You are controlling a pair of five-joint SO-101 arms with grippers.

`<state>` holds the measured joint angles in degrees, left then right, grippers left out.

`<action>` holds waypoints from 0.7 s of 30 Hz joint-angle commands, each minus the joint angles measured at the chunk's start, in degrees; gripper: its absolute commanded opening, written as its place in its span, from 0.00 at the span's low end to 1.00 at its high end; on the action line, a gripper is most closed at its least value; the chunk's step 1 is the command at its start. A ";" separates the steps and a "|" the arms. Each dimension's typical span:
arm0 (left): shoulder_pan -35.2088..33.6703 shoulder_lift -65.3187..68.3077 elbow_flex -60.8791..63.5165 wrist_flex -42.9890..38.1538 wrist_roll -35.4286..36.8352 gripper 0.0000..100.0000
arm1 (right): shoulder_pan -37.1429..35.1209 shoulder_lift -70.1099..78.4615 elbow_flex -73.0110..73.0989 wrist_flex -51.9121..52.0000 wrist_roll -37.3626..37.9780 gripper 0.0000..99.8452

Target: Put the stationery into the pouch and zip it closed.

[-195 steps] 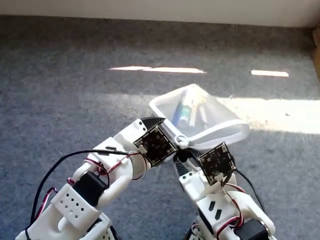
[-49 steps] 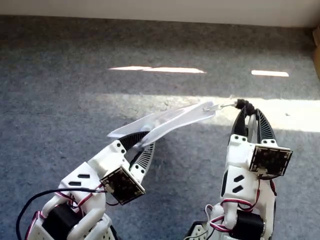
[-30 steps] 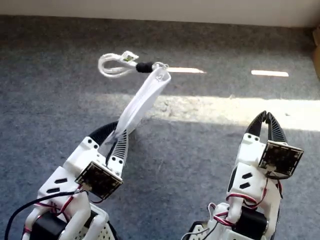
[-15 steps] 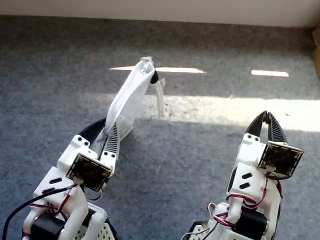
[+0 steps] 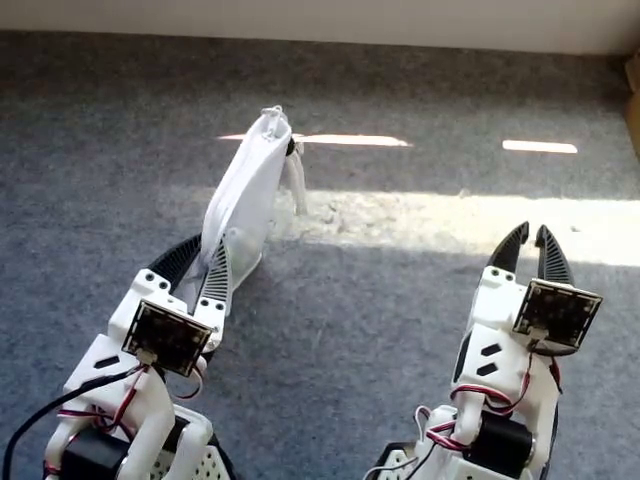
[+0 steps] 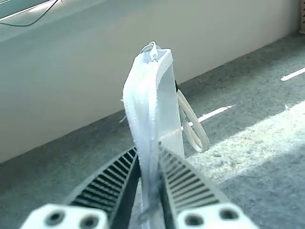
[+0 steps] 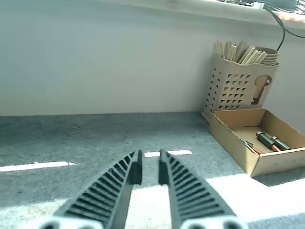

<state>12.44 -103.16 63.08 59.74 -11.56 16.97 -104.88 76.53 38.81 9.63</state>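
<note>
Pouch [image 5: 245, 195] [image 6: 150, 105] held off grey carpet [image 5: 400, 300], long axis running up and away from left gripper [image 5: 207, 262] [image 6: 148, 155]. Jaws clamped on its lower end. Zipper edge faces wrist camera, looks zipped, pull at far top end. Strap loop [image 5: 295, 185] [image 6: 190, 124] hangs from top. Contents not discernible.

Right gripper [image 5: 531, 240] [image 7: 149, 160] well apart, jaws narrowly parted, empty.

By wall: perforated holder [image 7: 236, 83] with sticks [image 7: 243, 51], and just beside it cardboard box [image 7: 252, 138] with pens [image 7: 269, 140].

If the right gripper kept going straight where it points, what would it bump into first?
Probably nothing nearby: the right gripper points over grey carpet toward the pale wall. The perforated beige basket stands off to one side.
</note>
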 commanded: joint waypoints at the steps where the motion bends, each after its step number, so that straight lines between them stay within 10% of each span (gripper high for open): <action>1: -0.66 -0.92 -3.12 -0.09 5.36 0.14 | -2.51 -0.31 -0.31 2.95 -1.49 0.22; 21: 3.38 -1.01 -10.51 9.93 13.54 0.24 | -11.21 -0.40 -10.07 21.14 -5.19 0.25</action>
<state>14.90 -103.96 56.92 68.26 -0.04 7.47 -104.79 72.48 56.40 4.88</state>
